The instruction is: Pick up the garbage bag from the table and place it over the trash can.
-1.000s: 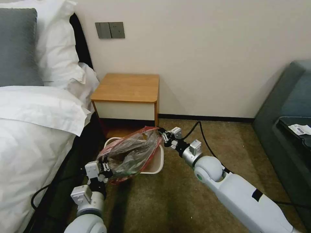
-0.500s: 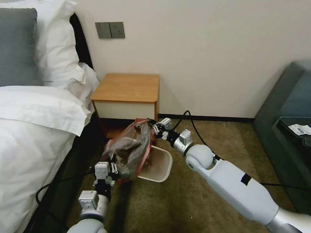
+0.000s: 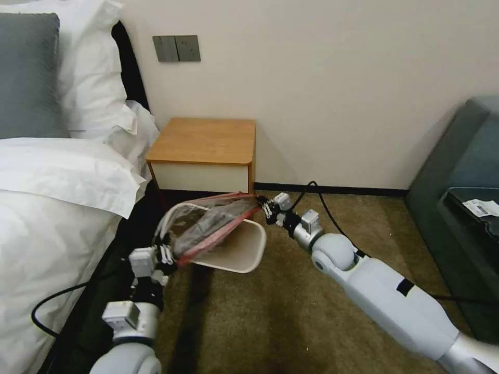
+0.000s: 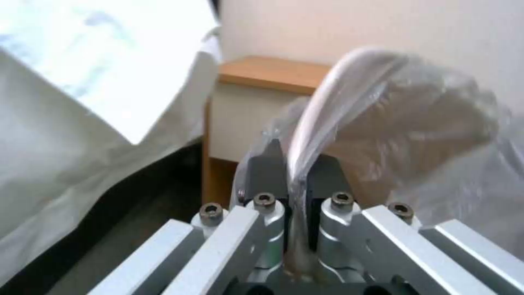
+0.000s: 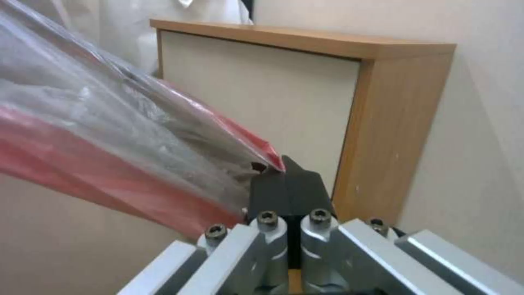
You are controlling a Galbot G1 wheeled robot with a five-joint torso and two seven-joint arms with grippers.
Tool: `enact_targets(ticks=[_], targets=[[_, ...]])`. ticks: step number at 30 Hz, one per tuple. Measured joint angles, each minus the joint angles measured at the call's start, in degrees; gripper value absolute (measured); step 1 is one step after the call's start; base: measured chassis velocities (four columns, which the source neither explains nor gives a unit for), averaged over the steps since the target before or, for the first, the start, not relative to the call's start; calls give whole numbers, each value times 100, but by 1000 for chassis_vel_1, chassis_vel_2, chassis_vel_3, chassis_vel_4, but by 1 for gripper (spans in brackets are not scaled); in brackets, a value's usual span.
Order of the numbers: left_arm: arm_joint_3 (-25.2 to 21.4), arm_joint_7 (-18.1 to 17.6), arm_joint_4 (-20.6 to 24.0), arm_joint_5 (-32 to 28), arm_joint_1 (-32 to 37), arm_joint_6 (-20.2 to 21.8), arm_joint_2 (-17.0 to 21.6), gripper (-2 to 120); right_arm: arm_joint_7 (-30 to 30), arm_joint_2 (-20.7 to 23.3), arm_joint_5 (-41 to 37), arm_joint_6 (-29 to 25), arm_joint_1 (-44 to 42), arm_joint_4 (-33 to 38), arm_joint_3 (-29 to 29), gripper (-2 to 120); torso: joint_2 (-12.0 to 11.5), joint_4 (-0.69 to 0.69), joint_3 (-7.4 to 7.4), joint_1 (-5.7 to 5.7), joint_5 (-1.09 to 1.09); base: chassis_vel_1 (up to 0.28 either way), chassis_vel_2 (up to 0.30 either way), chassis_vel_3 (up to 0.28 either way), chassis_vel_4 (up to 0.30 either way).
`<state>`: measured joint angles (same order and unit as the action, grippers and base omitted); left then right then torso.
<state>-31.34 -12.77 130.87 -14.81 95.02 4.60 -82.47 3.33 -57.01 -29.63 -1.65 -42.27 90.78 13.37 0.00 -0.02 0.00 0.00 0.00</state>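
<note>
Bag (image 3: pixel 210 226) now taut between end effectors

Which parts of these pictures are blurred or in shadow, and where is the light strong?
Head view: the floor beside the bed is dark, and a dark streak runs toward the left gripper. Left wrist view: the garbage bag is soft and out of focus, and the white bed linen is washed out. Right wrist view: the bag near the right gripper is smeared; the table is sharper.

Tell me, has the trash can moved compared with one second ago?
Yes. The trash can now lies tipped, its mouth facing the camera, and its near edge sits farther left than before. The bag hangs stretched across it.
</note>
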Motion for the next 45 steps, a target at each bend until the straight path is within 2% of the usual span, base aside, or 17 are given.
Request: enact_targets(ticks=[11, 17, 26, 32, 44, 45], targets=[[-37, -582, -130, -558, -274, 264, -166, 3, 20, 8, 132, -15, -690, 562, -255, 0, 0, 2, 0, 0, 0, 0, 0, 0, 0], [-21, -705, -232, -671, -346, 278, -223, 3, 60, 2, 286, -86, -998, 774, -293, 0, 0, 2, 0, 0, 1, 0, 0, 0, 0], [-16, -854, -640, -801, -551, 303, -355, 3, 292, -98, 668, -252, -1479, 1131, -544, 0, 0, 2, 0, 0, 0, 0, 0, 0, 0], [22, -935, -779, -943, -658, 383, -449, 3, 689, -139, 1142, -492, -1747, 1005, -769, 0, 0, 1, 0, 0, 0, 0, 0, 0, 0], [71, -864, -510, -994, -498, 408, -398, 3, 599, -217, 1198, -608, -1576, 576, -1064, 0, 0, 2, 0, 0, 0, 0, 0, 0, 0], [57, -871, -458, -993, -475, 407, -384, 3, 560, -218, 1181, -603, -1530, 513, -1127, 4, 0, 3, 0, 0, 0, 0, 0, 0, 0]])
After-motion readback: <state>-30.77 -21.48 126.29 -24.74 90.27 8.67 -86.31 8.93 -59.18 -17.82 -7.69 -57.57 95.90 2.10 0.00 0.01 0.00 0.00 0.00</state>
